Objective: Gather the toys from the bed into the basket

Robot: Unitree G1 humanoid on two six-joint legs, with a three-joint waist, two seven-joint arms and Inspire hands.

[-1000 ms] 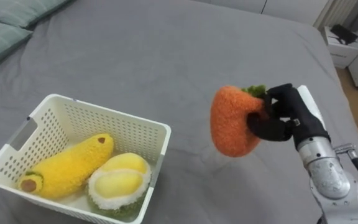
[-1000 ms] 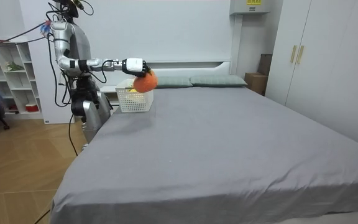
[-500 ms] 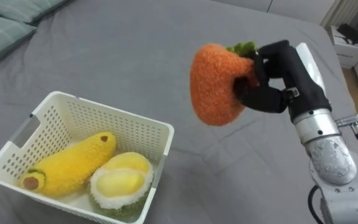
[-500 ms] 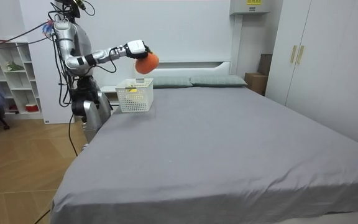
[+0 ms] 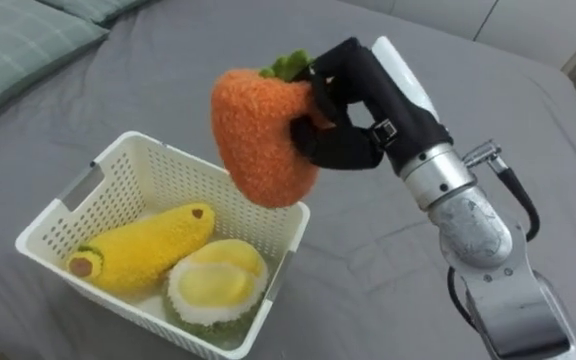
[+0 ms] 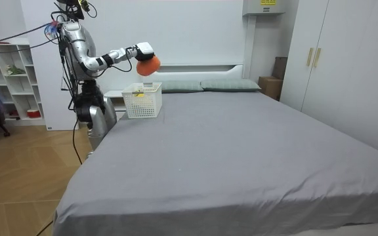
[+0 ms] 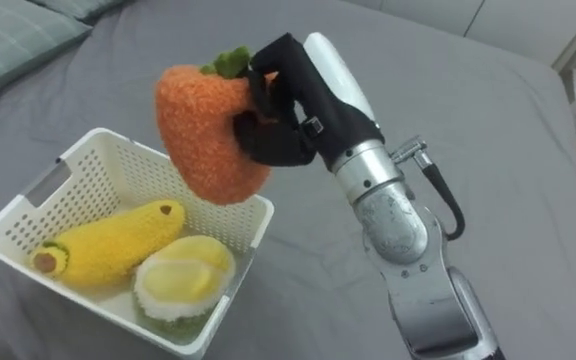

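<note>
Orange plush carrot | right hand clamped round it | above basket rim

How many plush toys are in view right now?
3: the orange plush in the right hand above the basket; the banana plush and the round yellow plush inside it. More could hide beneath.

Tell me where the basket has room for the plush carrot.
Inside the basket, a bare strip runs between the plush banana and the far wall, partly hidden by the plush carrot in the right hand. The near right corner is crowded: the plush durian sits against the banana. Bare bed lies right of the basket.
</note>
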